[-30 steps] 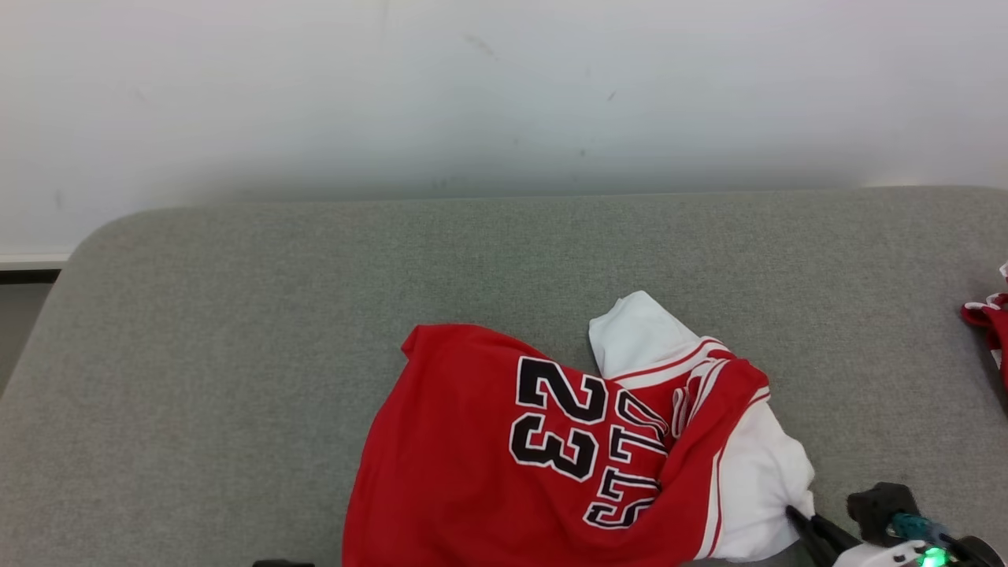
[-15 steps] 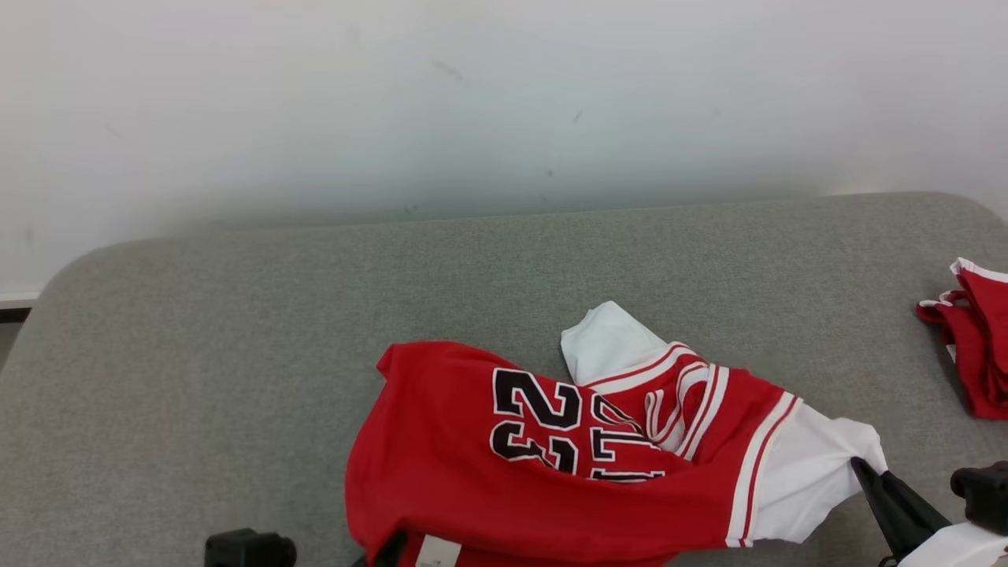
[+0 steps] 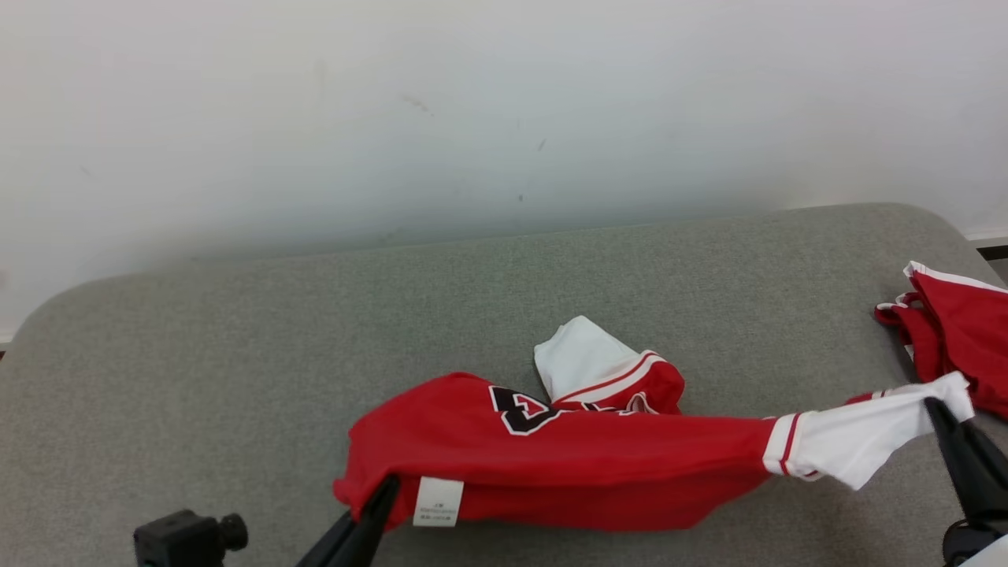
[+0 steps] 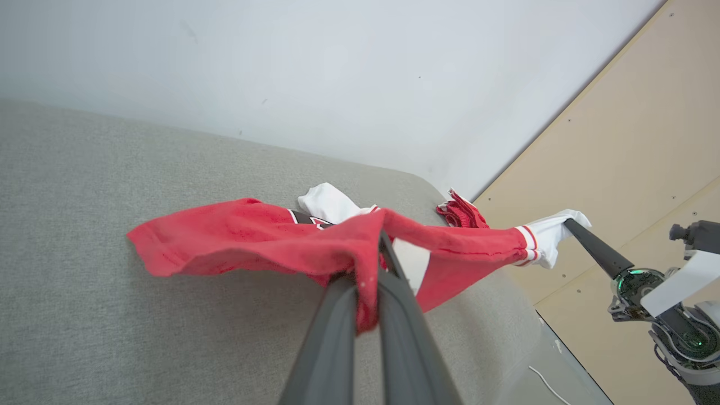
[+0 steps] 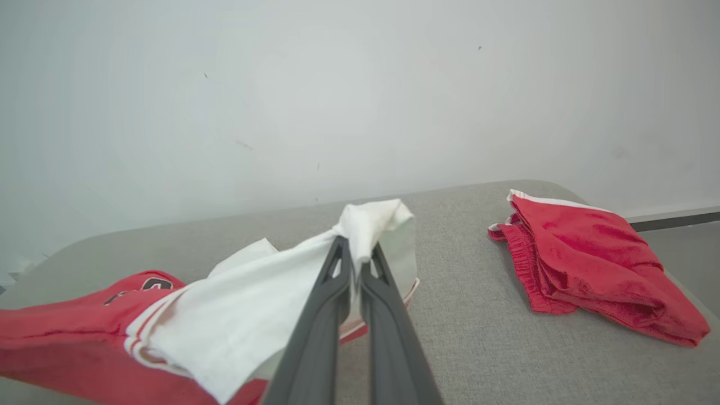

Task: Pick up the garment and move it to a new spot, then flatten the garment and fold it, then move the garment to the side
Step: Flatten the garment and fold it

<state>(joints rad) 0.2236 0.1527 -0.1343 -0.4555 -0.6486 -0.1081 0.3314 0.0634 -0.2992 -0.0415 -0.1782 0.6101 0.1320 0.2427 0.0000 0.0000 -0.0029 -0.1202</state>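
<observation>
Red-and-white garment (image 3: 598, 465), stretched across the grey cushion (image 3: 236, 354) from 7 to 4 o'clock in the head view. Left gripper (image 3: 386, 490), at 7 o'clock, clenched on the red hem beside the label (image 3: 438, 502); right gripper (image 3: 939, 408), at 4 o'clock, clenched on the white sleeve end. Red shorts (image 3: 957, 335) lie at 3 o'clock, just beside that sleeve

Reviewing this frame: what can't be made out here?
Number on the jersey, head view: folds hide most digits.
Print on the label, head view: too small.
The second red garment, head view: cut by right edge.
Tips of the left gripper, left wrist view: wrapped in cloth.
</observation>
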